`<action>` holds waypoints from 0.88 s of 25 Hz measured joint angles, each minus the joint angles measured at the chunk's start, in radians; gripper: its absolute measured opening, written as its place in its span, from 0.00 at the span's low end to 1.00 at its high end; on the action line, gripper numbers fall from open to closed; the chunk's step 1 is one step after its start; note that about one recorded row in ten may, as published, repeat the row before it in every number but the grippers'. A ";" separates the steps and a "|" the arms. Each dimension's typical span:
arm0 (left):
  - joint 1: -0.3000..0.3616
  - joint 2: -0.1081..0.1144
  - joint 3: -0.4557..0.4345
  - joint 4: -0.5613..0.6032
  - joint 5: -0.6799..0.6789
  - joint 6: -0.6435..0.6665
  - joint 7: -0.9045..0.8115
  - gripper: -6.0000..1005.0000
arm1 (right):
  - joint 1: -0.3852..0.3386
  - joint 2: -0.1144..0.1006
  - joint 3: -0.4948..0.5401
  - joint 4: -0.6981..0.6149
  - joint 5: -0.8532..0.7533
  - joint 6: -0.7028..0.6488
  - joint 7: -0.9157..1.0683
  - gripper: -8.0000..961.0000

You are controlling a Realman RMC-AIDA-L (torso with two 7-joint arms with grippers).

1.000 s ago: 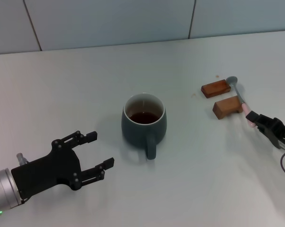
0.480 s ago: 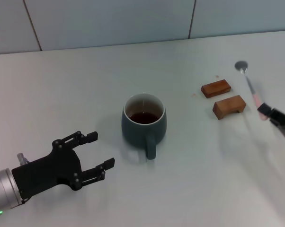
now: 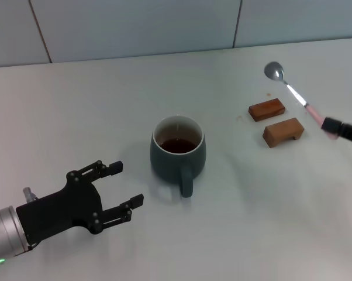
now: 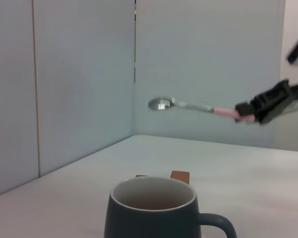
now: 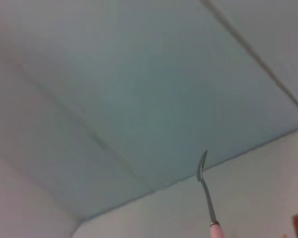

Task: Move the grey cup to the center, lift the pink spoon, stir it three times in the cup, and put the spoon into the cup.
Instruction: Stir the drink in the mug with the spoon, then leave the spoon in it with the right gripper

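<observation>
The grey cup (image 3: 178, 153) stands near the middle of the table with dark brown liquid inside and its handle toward me; it also shows in the left wrist view (image 4: 154, 210). My right gripper (image 3: 335, 127), at the right edge, is shut on the pink handle of the pink spoon (image 3: 290, 89) and holds it in the air above the table, bowl pointing up and left. The spoon also shows in the left wrist view (image 4: 188, 105) and the right wrist view (image 5: 206, 191). My left gripper (image 3: 124, 186) is open and empty, low at the front left of the cup.
Two brown wooden blocks (image 3: 266, 109) (image 3: 283, 132) lie on the table right of the cup, below the lifted spoon. A tiled wall (image 3: 135, 26) runs along the back edge of the table.
My right gripper has lifted the spoon off the wooden blocks and swung its bowl up and to the left. The cup and the left arm have barely moved.
</observation>
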 joint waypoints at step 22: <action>-0.007 -0.002 -0.002 -0.011 -0.008 -0.007 0.006 0.78 | 0.147 -0.028 -0.411 -0.948 -0.147 -0.266 0.464 0.13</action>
